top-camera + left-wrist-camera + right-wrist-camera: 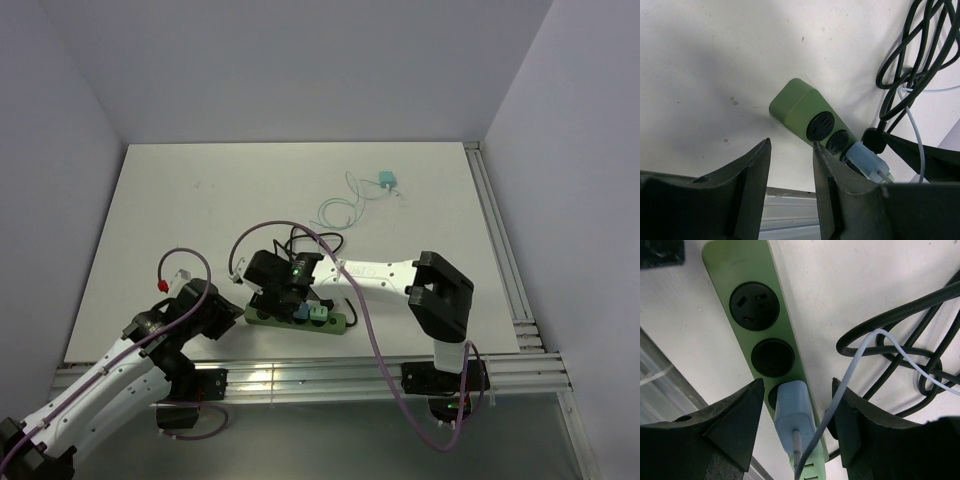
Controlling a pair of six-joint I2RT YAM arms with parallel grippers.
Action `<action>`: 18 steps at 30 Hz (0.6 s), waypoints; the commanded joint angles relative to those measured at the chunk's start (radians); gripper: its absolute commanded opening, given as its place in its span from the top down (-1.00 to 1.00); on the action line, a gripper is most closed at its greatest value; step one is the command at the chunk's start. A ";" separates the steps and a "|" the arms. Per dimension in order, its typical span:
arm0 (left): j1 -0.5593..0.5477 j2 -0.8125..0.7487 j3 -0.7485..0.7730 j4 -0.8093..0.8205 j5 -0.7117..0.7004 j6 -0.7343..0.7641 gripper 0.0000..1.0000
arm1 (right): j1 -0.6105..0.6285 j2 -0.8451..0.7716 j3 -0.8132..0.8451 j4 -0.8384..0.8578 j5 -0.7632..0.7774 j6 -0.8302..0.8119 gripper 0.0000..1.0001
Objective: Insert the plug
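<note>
Plug [795, 415], pale blue and boxy, stands in the third socket from the left end of the green power strip [722, 262]. The two sockets before it are bare. It looks pushed home, though no view shows its prongs, so I cannot be sure it is fully seated.

Farthest left, the left gripper [791, 150] hangs just off the strip's rounded end. Its jaws are partly apart with only bare table between them, holding nothing.

The strip lies lengthwise left to right along the near edge of the table [150, 200]. The plug rises square from its face, and a thin white cord [850, 370] trails from its back.

The right gripper [797, 390] sits directly over the plug. Its jaws are apart and straddle it, with a gap on each side, so nothing is gripped. This is plainly the nearer arm, and any push or lift would run along the plug's own axis, straight into or off the strip.

The right wrist view shows those gaps, while the overhead view hides them under the arm. Only the overhead view shows a teal adapter [386, 181] lying well apart, up the table to the right. A coiled black cable [890, 325] lies just beside the strip.
</note>
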 commanded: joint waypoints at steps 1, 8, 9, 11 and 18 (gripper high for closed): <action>0.003 0.011 0.048 -0.001 -0.020 0.000 0.10 | -0.005 -0.060 0.061 0.018 0.017 0.030 -0.28; 0.003 0.006 0.036 0.010 -0.007 -0.001 0.10 | -0.007 -0.099 0.017 -0.026 0.015 0.017 -0.27; 0.003 0.006 0.032 0.013 -0.004 -0.001 0.10 | -0.008 -0.103 0.009 -0.028 0.012 0.017 -0.26; 0.003 0.011 0.031 0.016 -0.003 -0.003 0.09 | -0.014 -0.107 -0.015 -0.034 -0.002 0.014 -0.24; 0.002 0.018 0.041 0.021 -0.007 0.008 0.09 | -0.030 -0.128 -0.066 -0.029 -0.020 0.013 -0.19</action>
